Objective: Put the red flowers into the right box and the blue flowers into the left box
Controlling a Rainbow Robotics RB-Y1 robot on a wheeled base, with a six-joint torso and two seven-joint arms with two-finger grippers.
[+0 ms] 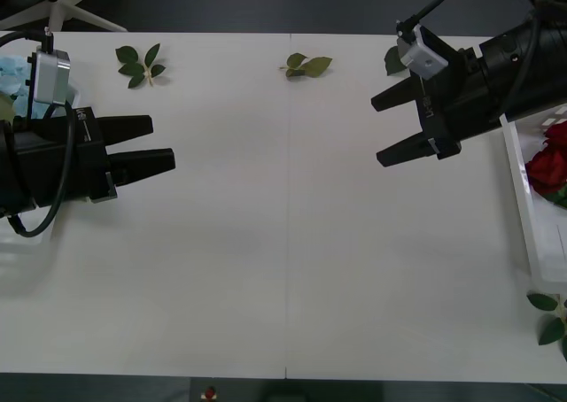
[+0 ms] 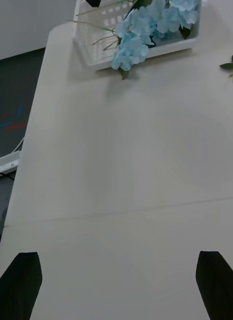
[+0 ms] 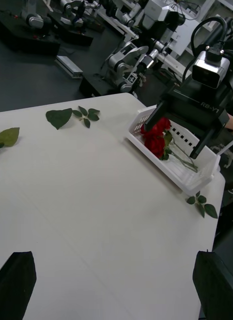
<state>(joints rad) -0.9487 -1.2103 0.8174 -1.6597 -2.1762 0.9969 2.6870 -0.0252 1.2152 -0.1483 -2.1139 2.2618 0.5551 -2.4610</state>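
both grippers, left gripper [image 1: 164, 145] and right gripper [image 1: 383, 127], gape over the table [image 1: 283, 243].

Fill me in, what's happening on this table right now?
Flower sorting, and it looks finished. The red flowers lie in the right box; the blue flowers lie in the left box. The left gripper and right gripper hover open and empty over the table, facing each other. Apart from the boxes, the table holds just loose leaf sprigs.
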